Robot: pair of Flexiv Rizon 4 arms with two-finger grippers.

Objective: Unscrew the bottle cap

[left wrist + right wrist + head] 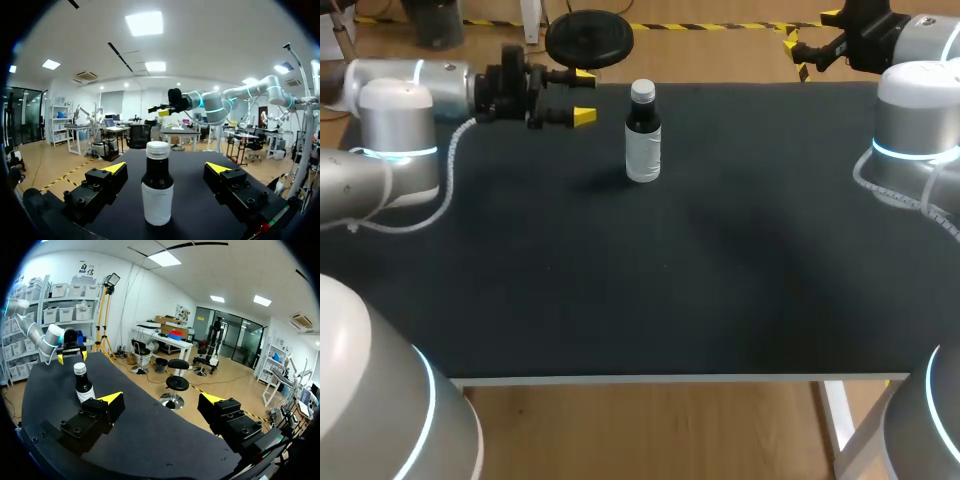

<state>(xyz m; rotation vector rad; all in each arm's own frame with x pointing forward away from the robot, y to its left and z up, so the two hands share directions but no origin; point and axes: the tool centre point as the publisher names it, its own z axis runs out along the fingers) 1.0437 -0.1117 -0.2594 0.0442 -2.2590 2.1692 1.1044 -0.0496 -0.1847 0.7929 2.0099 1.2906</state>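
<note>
A small dark bottle (642, 140) with a white label and a white cap (642, 91) stands upright at the back middle of the black table (640, 280). My left gripper (583, 96) hangs level just left of it, open, fingers pointing at the bottle. In the left wrist view the bottle (157, 185) stands a little ahead of the open gripper (166, 167), in line with the gap between its fingers, untouched. My right gripper (794, 50) is open at the table's far right corner, away from the bottle. Its wrist view shows the bottle (82, 384) ahead of its left finger, with my left gripper (70, 356) beyond.
The black tabletop carries nothing else. My left arm's body (390, 130) sits over the left edge and my right arm's body (915, 130) over the right edge. The white front edge (680, 379) runs along the near side.
</note>
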